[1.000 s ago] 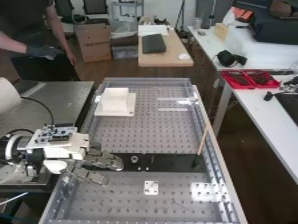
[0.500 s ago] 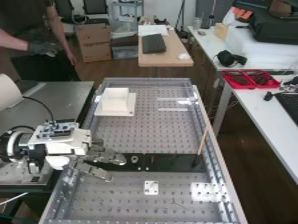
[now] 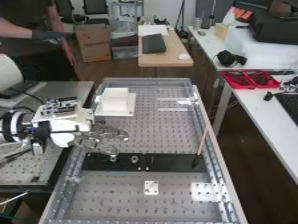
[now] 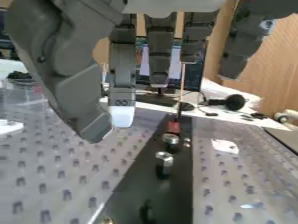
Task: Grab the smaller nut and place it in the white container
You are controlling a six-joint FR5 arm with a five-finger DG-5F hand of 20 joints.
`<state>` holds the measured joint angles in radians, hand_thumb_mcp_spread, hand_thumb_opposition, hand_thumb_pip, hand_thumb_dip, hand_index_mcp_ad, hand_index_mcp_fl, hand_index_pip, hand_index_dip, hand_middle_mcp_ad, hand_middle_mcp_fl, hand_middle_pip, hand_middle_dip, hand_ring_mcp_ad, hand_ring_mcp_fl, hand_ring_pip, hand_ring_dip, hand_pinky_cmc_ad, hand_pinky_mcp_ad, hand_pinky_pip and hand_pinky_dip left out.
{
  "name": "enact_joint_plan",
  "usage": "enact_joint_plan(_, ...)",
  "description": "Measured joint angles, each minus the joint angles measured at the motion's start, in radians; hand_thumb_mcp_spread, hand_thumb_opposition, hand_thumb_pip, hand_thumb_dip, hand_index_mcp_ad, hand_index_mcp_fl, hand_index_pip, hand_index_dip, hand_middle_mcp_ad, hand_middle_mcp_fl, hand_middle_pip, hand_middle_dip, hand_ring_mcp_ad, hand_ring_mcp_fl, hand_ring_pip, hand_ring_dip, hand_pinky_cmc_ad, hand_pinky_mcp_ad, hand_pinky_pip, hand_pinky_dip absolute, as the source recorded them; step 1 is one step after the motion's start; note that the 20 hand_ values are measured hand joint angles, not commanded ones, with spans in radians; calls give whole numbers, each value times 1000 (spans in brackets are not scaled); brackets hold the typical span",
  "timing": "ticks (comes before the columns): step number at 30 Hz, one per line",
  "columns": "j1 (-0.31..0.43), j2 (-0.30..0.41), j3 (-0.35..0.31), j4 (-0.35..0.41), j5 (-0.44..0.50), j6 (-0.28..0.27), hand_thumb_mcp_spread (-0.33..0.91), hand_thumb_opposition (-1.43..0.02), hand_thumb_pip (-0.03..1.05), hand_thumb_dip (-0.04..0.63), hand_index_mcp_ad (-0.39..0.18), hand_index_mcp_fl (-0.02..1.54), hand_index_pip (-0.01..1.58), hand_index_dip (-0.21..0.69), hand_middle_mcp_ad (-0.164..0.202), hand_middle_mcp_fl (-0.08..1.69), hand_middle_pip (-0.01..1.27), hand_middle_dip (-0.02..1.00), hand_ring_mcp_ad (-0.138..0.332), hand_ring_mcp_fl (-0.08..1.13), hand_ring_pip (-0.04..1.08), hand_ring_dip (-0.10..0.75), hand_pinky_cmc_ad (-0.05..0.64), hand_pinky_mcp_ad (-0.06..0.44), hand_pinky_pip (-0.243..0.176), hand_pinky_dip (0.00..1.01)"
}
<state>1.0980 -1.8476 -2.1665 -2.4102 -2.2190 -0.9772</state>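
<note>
The hand (image 3: 101,139) is open and empty, its fingertips partly masking one nut (image 3: 113,158) in the high view; which nut is smaller is unclear; the wrist view shows that nut's side, with another nut (image 4: 171,138) just beyond, both on the black strip (image 4: 174,190). The high view shows the white container (image 3: 115,100).

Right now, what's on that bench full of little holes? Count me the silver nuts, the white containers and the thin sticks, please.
Silver nuts: 2, on the black strip
White containers: 1
Thin sticks: 1
Total: 4
</note>
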Motion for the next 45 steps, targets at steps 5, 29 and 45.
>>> enact_joint_plan(5, 69, 42, 14, -69, -1, 17, 377, -883, 749, 218, -86, 269, 1545, 140, 77, 250, 124, 246, 112, -2, 99, 124, 312, 295, 52, 185)
enact_joint_plan(29, 362, 22, 111, -200, -91, 64, 379, -873, 723, 222, -86, 302, 1545, 154, 77, 267, 124, 246, 110, -2, 99, 124, 312, 293, 66, 185)
enact_joint_plan(45, 458, -5, 107, -143, -111, 140, 377, -873, 723, 222, -86, 302, 1545, 173, 82, 267, 124, 246, 113, -2, 99, 124, 312, 293, 63, 185)
